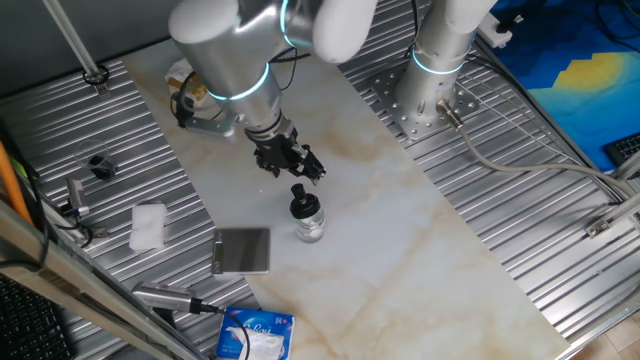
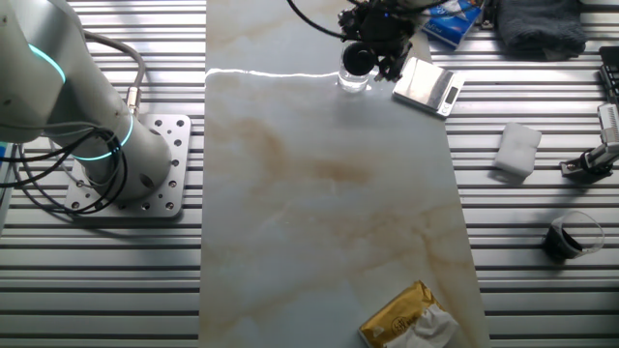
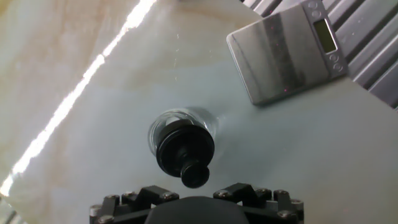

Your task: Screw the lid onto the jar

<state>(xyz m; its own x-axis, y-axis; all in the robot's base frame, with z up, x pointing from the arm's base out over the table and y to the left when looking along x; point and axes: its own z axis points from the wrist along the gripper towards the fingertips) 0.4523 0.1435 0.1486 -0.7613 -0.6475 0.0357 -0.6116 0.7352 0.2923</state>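
We see a pale marble-look tabletop (image 1: 400,230) streaked with tan, set between ribbed metal panels (image 1: 520,190), with the arm's round base (image 1: 432,95) bolted at about one o'clock from the jar in one fixed view. A grey square scale (image 1: 242,250) lies just beside the jar at about eight o'clock, a white block (image 1: 148,226) sits farther out at nine, and a blue-and-white packet (image 1: 256,334) lies near the front edge at seven. The jar (image 1: 310,226) stands upright near the middle of the slab, clear glass with whitish glints. The lid (image 1: 301,206), black and round, sits on the jar's mouth with a black knob on top. The gripper (image 1: 298,168) hangs just above at eleven o'clock, holding nothing; its fingers stand wide open.
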